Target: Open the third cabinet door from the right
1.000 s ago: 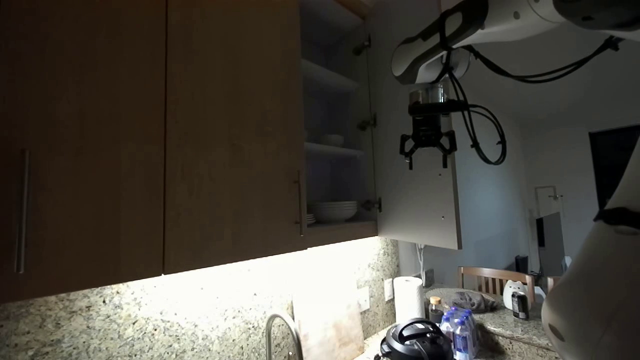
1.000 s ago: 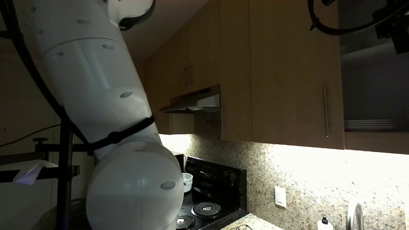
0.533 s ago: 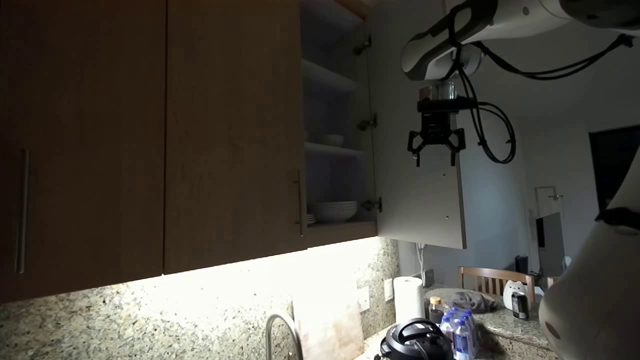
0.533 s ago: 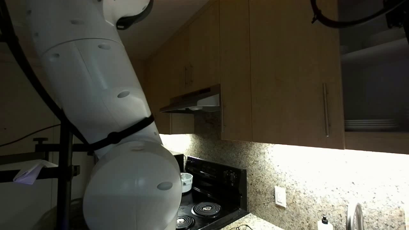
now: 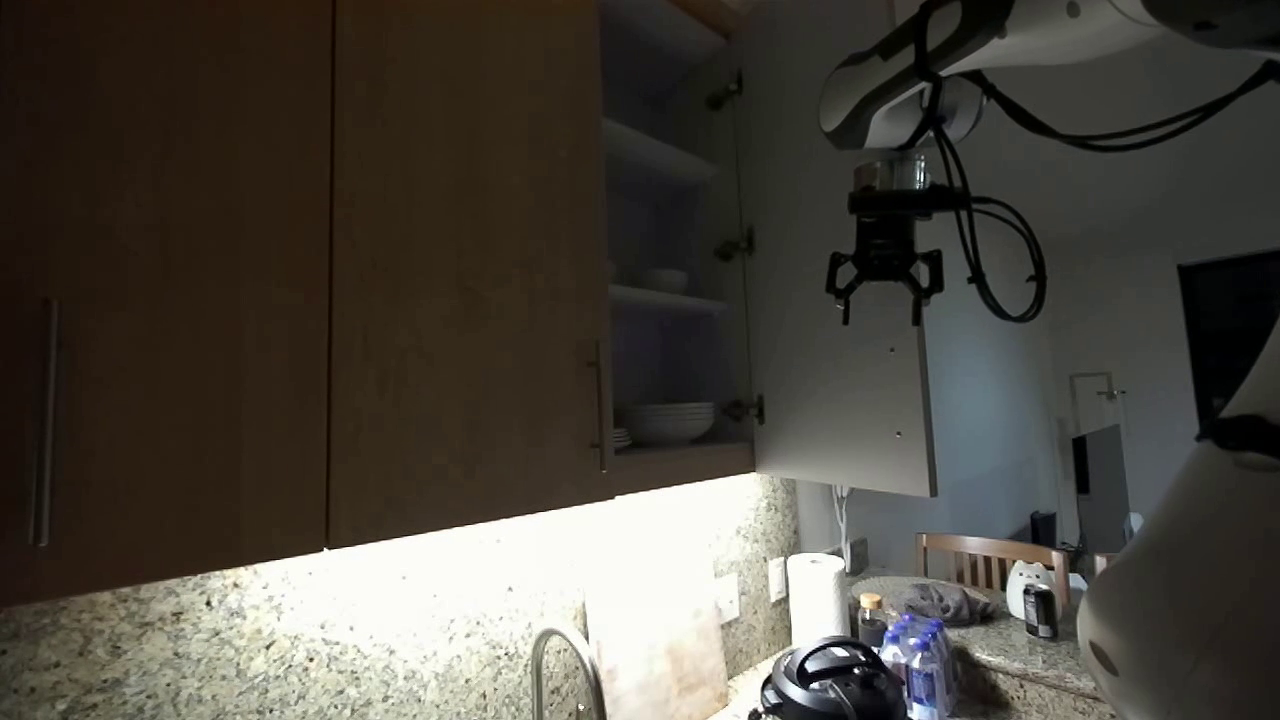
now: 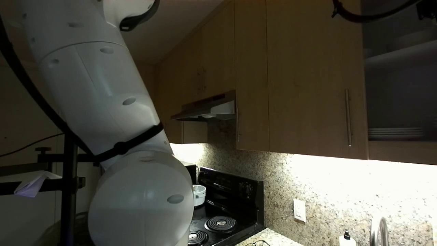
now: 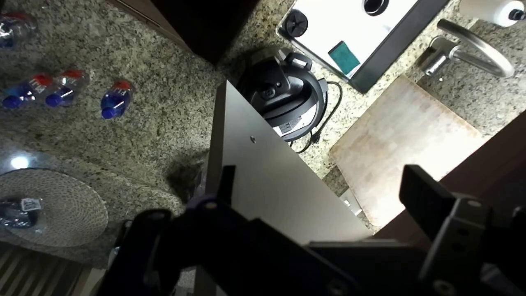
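Note:
The third cabinet door from the right [image 6: 251, 75] is a tall, narrow brown wood slab. It is closed, with a thin vertical bar handle [image 6: 238, 125] low at its left edge. It also shows at the left in an exterior view [image 5: 180, 280]. The wider second door [image 6: 314, 82] is closed too. The rightmost door [image 5: 835, 400] stands swung open, its pale inner face showing. My gripper [image 5: 881, 312] points down in front of that inner face, far from the third door. In the wrist view the gripper [image 7: 320, 170] is open and holds nothing; whether it touches the open door [image 7: 279, 176] is unclear.
Inside the open cabinet are shelves [image 5: 668, 298] with bowls [image 5: 668, 422]. Below stand a black pressure cooker [image 5: 835, 685], water bottles [image 5: 922, 670], a paper towel roll [image 5: 817, 600] and a faucet [image 5: 565, 640]. A range hood [image 6: 208, 107] hangs over the stove [image 6: 225, 205], left of the narrow door.
My gripper has moved right and slightly up. The open door's free edge has swung a little further right. The third door has not moved, and the gripper has stayed open.

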You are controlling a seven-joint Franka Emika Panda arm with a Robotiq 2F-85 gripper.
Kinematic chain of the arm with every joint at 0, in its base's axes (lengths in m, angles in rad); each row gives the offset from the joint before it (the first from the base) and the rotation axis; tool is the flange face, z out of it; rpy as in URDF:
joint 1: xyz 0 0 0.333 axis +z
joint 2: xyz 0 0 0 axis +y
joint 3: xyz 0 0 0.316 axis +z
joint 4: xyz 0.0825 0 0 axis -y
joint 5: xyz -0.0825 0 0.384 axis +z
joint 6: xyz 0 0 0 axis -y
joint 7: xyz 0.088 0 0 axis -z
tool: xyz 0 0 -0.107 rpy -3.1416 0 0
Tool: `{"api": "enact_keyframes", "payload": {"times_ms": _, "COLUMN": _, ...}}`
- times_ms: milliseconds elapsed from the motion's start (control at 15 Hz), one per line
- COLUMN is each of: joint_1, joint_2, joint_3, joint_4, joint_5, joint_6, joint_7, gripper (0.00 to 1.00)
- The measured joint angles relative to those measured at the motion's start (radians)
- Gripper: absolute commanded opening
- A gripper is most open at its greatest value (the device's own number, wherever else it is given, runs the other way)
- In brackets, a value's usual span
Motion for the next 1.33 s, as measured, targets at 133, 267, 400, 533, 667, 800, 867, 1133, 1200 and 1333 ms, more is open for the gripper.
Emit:
{"api": "enact_keyframes", "payload": {"times_ms": 133, "joint_1": -0.003, "joint_2": -0.002, "joint_3": -0.018, "joint_4": 0.0, "joint_5": 0.01, "joint_6": -0.001, "joint_7": -0.007, "gripper": 1.0}}
{"api": "enact_keyframes", "payload": {"times_ms": 267, "joint_1": -0.009, "joint_2": -0.004, "joint_3": -0.036, "joint_4": 0.0, "joint_5": 0.016, "joint_6": -0.003, "joint_7": -0.018, "gripper": 1.0}}
{"api": "enact_keyframes", "payload": {"times_ms": 400, "joint_1": -0.016, "joint_2": -0.006, "joint_3": -0.054, "joint_4": 0.0, "joint_5": 0.024, "joint_6": -0.007, "joint_7": -0.037, "gripper": 1.0}}
{"api": "enact_keyframes", "payload": {"times_ms": 533, "joint_1": -0.024, "joint_2": -0.008, "joint_3": -0.073, "joint_4": 0.001, "joint_5": 0.038, "joint_6": -0.01, "joint_7": -0.056, "gripper": 1.0}}
{"api": "enact_keyframes", "payload": {"times_ms": 667, "joint_1": -0.031, "joint_2": -0.012, "joint_3": -0.088, "joint_4": 0.002, "joint_5": 0.051, "joint_6": -0.014, "joint_7": -0.075, "gripper": 1.0}}
{"api": "enact_keyframes", "payload": {"times_ms": 800, "joint_1": -0.04, "joint_2": -0.022, "joint_3": -0.091, "joint_4": 0.001, "joint_5": 0.052, "joint_6": -0.031, "joint_7": -0.084, "gripper": 1.0}}
{"api": "enact_keyframes", "payload": {"times_ms": 867, "joint_1": -0.041, "joint_2": -0.032, "joint_3": -0.09, "joint_4": 0.001, "joint_5": 0.052, "joint_6": -0.047, "joint_7": -0.086, "gripper": 1.0}}
{"api": "enact_keyframes", "payload": {"times_ms": 1133, "joint_1": -0.04, "joint_2": -0.09, "joint_3": -0.059, "joint_4": -0.024, "joint_5": 0.051, "joint_6": -0.147, "joint_7": -0.116, "gripper": 1.0}}
{"api": "enact_keyframes", "payload": {"times_ms": 1200, "joint_1": -0.041, "joint_2": -0.111, "joint_3": -0.045, "joint_4": -0.038, "joint_5": 0.048, "joint_6": -0.165, "joint_7": -0.116, "gripper": 1.0}}
{"api": "enact_keyframes", "payload": {"times_ms": 1333, "joint_1": -0.041, "joint_2": -0.157, "joint_3": -0.014, "joint_4": -0.073, "joint_5": 0.042, "joint_6": -0.184, "joint_7": -0.116, "gripper": 1.0}}
